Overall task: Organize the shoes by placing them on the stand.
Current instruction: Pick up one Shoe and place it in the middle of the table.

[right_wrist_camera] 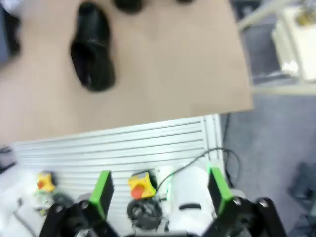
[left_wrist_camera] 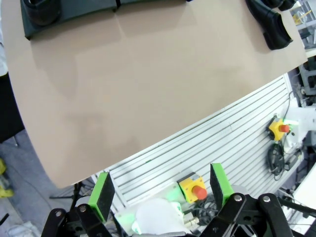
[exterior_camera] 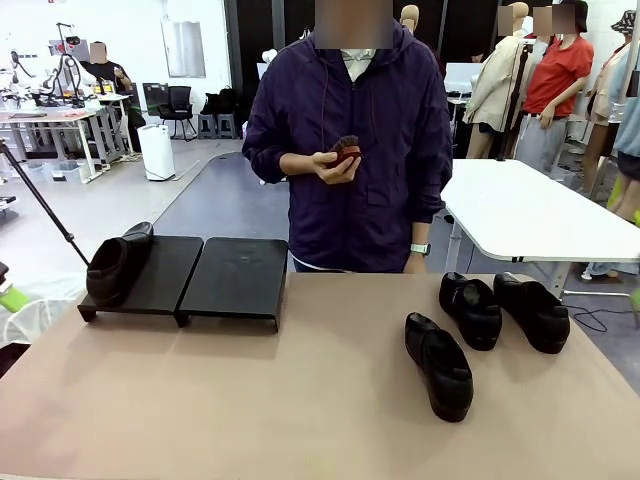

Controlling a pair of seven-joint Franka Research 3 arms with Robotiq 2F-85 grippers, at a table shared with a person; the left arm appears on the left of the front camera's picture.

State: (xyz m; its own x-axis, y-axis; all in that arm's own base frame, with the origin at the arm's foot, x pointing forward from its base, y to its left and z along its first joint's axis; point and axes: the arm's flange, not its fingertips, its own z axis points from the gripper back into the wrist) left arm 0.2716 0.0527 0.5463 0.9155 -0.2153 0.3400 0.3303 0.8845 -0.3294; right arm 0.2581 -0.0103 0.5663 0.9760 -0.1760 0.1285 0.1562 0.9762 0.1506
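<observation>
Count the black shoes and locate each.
4 shoes: one on the stand's left platform; three on the table at right: one nearer the robot, two behind it.

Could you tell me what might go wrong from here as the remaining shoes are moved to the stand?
The placed shoe sits at the far-left edge of the stand; a nudge while setting down its neighbour might tip it off.
The middle shoe and rightmost shoe lie close together, so gripping one could knock the other.
The person stands close behind the stand; a carried shoe might brush them.
</observation>
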